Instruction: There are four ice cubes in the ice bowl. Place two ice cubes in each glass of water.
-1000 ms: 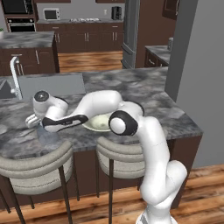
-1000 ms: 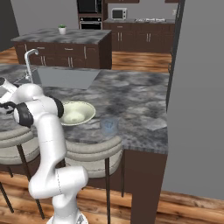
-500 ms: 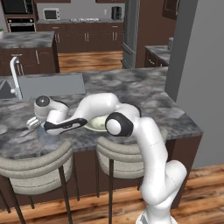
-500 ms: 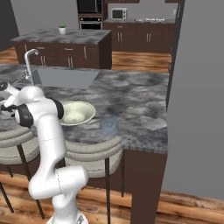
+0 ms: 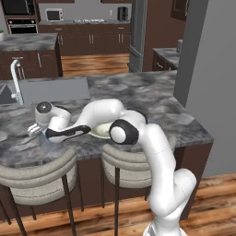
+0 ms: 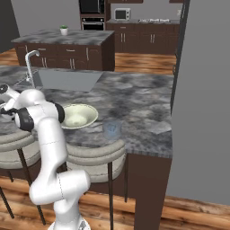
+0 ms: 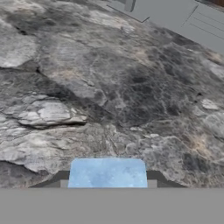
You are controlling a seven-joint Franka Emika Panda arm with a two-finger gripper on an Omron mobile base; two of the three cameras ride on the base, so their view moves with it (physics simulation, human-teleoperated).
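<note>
Carrying one ice cube (image 7: 107, 173) is the step you're on: it sits pinched between the fingers (image 7: 61, 179), narrow grip, shut on the cube, with bare marbled counter (image 7: 109, 87) beyond it in the hand view.

From the left base view the gripper (image 5: 40, 134) hangs low over the counter, right by a clear glass (image 5: 50, 142) that sits just under and beside the fingers. I'd judge this is the carry-to-glass step. Next you need the cube lined up directly over the glass mouth, then the fingers opened so it drops in, not on the counter.

Containers:
- Near glass: too see-through to tell what's in it.
- Second glass (image 6: 112, 130): well away from the fingers, past the bowl; contents can't be made out.
- Bowl (image 6: 79, 115): between the two glasses, behind the arm; no cubes remaining.
</note>
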